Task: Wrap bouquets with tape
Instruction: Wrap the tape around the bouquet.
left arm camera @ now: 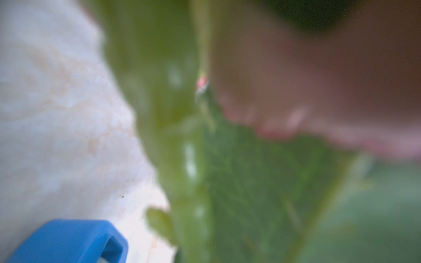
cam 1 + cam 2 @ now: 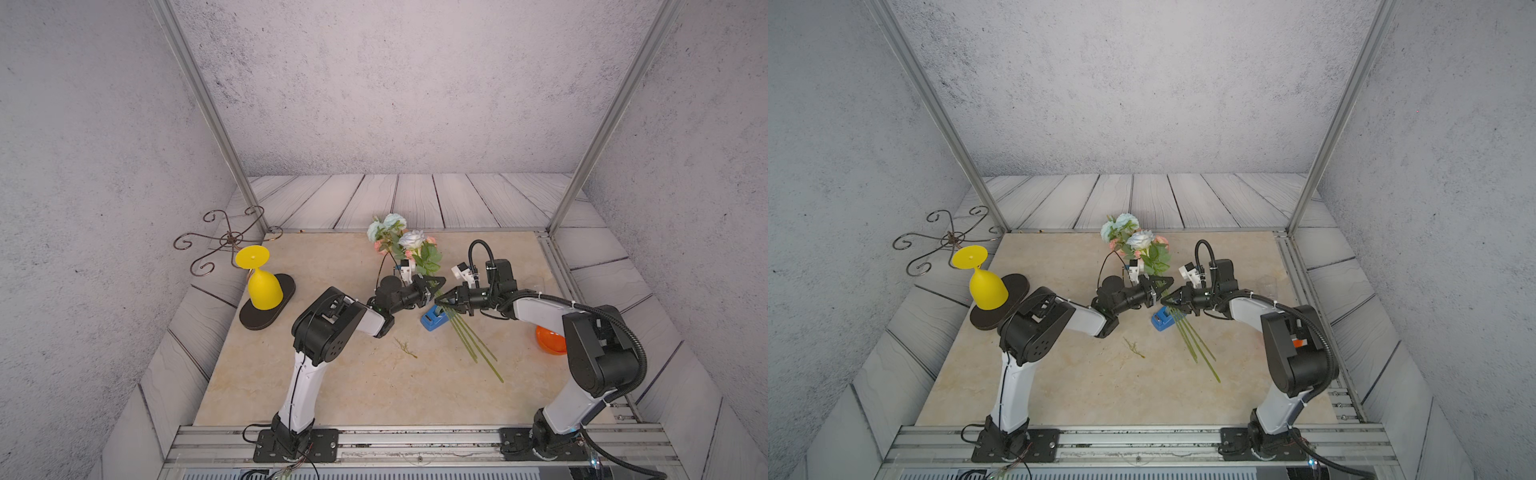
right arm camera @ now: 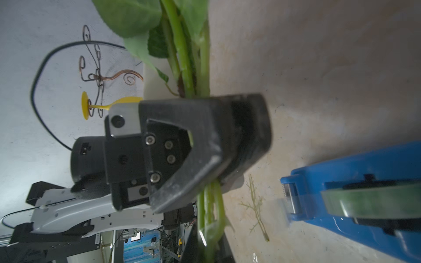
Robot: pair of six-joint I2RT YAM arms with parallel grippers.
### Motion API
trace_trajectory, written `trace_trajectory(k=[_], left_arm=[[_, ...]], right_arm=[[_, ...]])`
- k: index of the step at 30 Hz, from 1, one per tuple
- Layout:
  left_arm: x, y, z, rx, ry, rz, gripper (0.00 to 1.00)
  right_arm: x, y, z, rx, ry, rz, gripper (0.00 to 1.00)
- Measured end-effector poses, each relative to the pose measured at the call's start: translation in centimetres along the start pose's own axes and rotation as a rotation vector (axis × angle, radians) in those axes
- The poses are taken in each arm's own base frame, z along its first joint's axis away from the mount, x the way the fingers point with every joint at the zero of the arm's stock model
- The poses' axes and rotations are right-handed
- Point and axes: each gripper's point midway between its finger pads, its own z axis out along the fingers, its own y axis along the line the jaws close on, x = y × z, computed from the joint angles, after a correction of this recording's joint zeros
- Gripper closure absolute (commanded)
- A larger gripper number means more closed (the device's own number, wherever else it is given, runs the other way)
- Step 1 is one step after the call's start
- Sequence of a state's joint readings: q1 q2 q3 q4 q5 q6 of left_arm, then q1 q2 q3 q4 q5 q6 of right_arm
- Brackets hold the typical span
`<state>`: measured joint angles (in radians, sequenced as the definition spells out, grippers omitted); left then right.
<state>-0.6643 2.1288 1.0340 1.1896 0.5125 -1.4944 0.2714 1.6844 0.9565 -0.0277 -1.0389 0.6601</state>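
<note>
bouquet (image 2: 427,259) stems clamped in left jaws, right jaws closed on same stems just beside, tape dispenser (image 2: 432,320) near

Blur, cropping and cover

The left wrist view gives only a soft blur of the bouquets (image 1: 250,182), with the tape dispenser (image 1: 68,236) cut by its edge. The right gripper (image 3: 208,248) shows just dark finger slivers at the frame edge. The right arm (image 2: 590,349) covers part of the orange object (image 2: 548,340).

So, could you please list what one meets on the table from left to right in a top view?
From the left: goblet → sprig → tape dispenser → bowl. The bouquet spans several of these, so I left it out.
</note>
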Motion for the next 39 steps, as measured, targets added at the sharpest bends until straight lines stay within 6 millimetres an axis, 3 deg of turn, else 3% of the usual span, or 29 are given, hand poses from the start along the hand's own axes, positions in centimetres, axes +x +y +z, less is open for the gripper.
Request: trace_trajectory(k=[9, 13, 19, 25, 27, 29, 34, 37, 39], left_arm=[[1.3, 1.0, -0.9, -0.189, 0.073, 0.029, 0.59], [1.7, 2.4, -1.0, -0.276, 0.099, 0.017, 0.57], [2.8, 3.5, -1.0, -0.358, 0.143, -0.043, 0.63], [3.6, 3.9, -1.0, -0.430, 0.159, -0.097, 0.68], [3.7, 4.2, -1.2, -0.454, 0.155, -0.109, 0.75], [3.7, 4.5, -1.4, -0.470, 0.143, -0.139, 0.97], [3.4, 4.1, -1.2, -0.445, 0.118, -0.162, 1.00], [3.4, 4.1, -1.2, -0.441, 0.114, -0.164, 1.00], [3.3, 4.1, -1.2, -0.439, 0.112, -0.161, 1.00]], right_arm=[[1.3, 0.1, -0.6, 0.340, 0.071, -0.222, 1.00], [2.4, -0.7, -0.2, 0.510, 0.124, -0.328, 1.00], [3.2, -1.5, -0.2, 0.742, 0.173, -0.475, 1.00], [3.3, -2.3, -0.2, 0.856, 0.223, -0.534, 1.00], [3.3, -2.5, 0.0, 0.869, 0.231, -0.540, 1.00], [3.4, -2.6, 0.2, 0.871, 0.231, -0.537, 1.00], [3.1, -2.5, 0.3, 0.874, 0.211, -0.523, 1.00], [3.2, -2.6, 0.4, 0.874, 0.212, -0.523, 0.93], [3.2, -2.7, 0.4, 0.872, 0.204, -0.518, 0.73]])
